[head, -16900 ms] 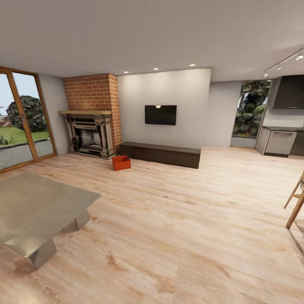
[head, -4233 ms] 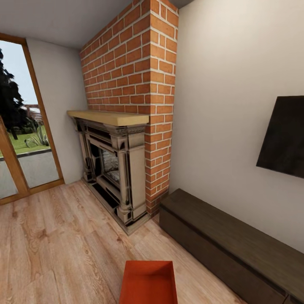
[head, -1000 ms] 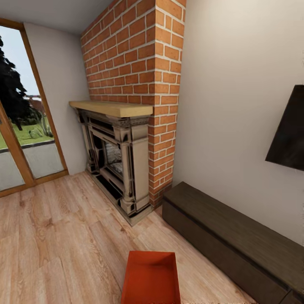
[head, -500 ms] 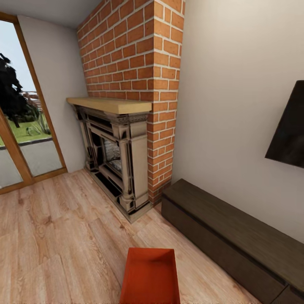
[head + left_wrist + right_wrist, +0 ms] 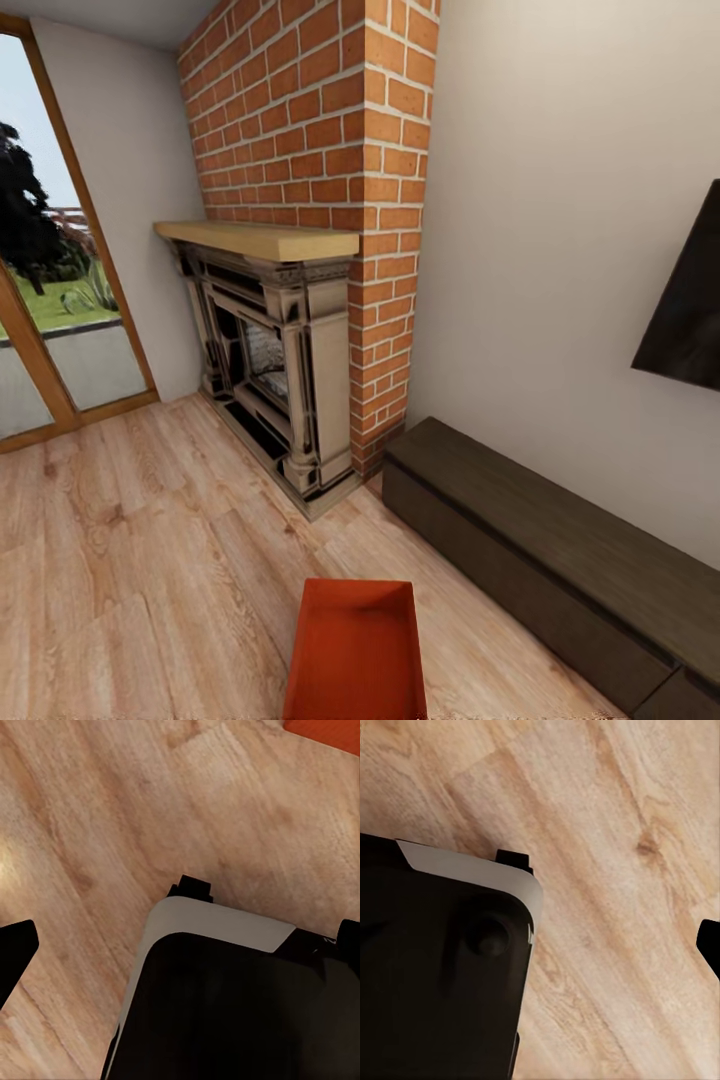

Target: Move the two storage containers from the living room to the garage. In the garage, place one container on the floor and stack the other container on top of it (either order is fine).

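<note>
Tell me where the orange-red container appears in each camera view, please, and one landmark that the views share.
Head view: the orange-red container sits at the bottom centre, on the wood-plank floor before the fireplace.
Left wrist view: one orange-red corner at the picture's edge.
Right wrist view: I cannot find it there.
Shared landmark: the wood-plank floor.

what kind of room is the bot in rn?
Looks like a living room: red-brick fireplace, wall-mounted TV over a low dark bench, light wood-plank floor. One orange-red storage container sits on it.
</note>
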You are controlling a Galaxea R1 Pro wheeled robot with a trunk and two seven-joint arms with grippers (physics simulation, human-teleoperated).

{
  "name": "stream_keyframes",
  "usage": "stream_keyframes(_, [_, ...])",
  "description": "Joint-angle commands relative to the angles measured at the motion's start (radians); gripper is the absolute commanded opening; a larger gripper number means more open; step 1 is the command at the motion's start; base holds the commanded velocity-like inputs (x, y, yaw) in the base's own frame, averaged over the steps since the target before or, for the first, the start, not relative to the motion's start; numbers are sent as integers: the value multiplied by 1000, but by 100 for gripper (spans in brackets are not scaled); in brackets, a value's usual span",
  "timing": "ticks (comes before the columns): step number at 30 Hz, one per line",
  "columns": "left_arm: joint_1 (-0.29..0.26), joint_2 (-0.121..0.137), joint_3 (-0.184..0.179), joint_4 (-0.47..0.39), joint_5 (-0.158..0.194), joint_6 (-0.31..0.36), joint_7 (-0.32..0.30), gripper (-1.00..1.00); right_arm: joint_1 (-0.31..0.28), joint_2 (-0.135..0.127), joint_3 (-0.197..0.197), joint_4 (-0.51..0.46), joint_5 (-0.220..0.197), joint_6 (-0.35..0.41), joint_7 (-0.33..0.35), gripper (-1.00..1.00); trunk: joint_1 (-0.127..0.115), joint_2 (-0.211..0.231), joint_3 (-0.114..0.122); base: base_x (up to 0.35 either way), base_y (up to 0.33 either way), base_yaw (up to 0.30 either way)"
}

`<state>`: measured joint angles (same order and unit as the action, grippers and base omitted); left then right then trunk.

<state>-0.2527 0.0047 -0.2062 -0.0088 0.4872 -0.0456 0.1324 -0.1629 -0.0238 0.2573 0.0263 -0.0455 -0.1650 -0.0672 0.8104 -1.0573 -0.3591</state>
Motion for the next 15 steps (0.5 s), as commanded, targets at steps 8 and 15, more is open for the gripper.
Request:
stream_keyframes(8, [0, 0, -9, 0, 8, -2, 3, 100, -1, 2, 8, 3, -5, -5, -4, 100, 0, -1, -14, 0, 0, 0])
stream_keyframes(15, [0, 0, -9, 0, 8, -2, 3, 100, -1, 4, 9, 3, 2, -5, -4, 100, 0, -1, -25, 0, 0, 0])
